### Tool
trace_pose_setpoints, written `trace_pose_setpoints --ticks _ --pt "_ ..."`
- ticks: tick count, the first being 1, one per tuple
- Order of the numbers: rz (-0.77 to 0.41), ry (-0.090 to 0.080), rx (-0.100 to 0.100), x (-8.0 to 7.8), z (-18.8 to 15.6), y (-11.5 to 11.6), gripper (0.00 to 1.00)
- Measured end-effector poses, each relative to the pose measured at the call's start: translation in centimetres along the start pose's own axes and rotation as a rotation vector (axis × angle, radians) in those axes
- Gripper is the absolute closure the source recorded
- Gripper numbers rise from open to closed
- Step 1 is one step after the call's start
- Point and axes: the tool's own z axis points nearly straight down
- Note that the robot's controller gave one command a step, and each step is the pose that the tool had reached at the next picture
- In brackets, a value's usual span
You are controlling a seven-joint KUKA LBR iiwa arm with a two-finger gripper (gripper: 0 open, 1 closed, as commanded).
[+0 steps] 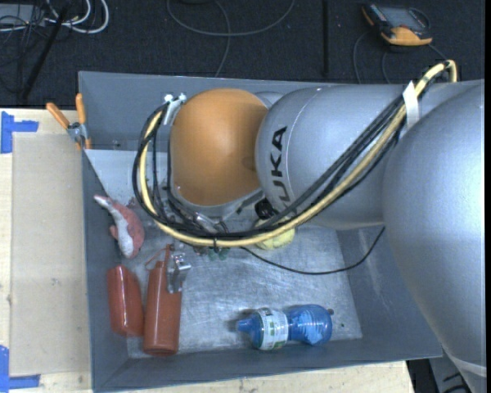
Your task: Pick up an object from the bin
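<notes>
My gripper (177,268) shows as a small grey metal part under the arm's wrist, at the bin's left middle. It sits on or just above the upper end of a long red-brown tube-shaped thing (162,316) that lies lengthwise near the left wall. A shorter red cylinder (124,300) lies beside that tube on its left. Above them, a pink and white soft toy (126,224) rests against the left wall. Whether the gripper touches the tube is hidden.
A blue bottle with a pale label (285,327) lies on its side near the front wall. A yellow thing (280,237) peeks out from under the arm in the middle. The arm with its orange cover and cables hides the back half of the bin.
</notes>
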Motion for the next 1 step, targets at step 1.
trace_pose_setpoints --ticks 1 --pt "-0.737 -0.003 -0.015 -3.16 8.40 -1.30 1.00"
